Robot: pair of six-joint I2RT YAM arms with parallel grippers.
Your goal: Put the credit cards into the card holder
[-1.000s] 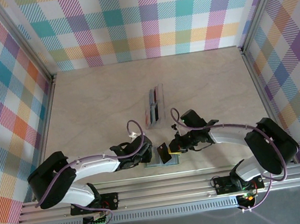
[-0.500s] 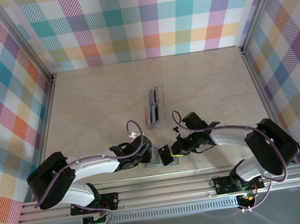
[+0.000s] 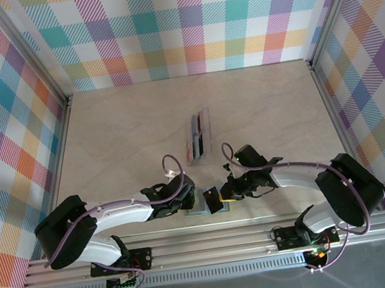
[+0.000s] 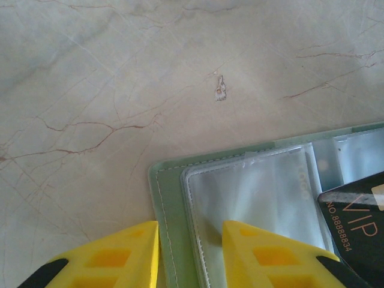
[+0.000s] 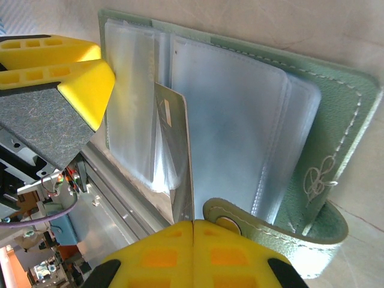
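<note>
Marbled beige bench [image 3: 120, 132] under plaid walls [image 3: 163, 27] carries the open card holder [image 5: 336, 120] at its 6 o'clock edge, between the two arms. The right hand [image 5: 193, 231], reaching in from 3 o'clock, is pinched fully together on a dark card [image 4: 357, 222], whose leading end lies among the clear sleeves [image 5: 228, 120]. The left hand [image 4: 191, 240] stands partly spread, straddling the holder's 9 o'clock edge; whether it presses down I cannot tell. Other credit cards [image 3: 196, 142] stand in a clear tray [image 3: 205, 117] toward 12 o'clock. I judge the card light, stiff and slick, best held by its trailing end. The holder looks soft, floppy and likely to slide, so its cover edge wants pinning.
</note>
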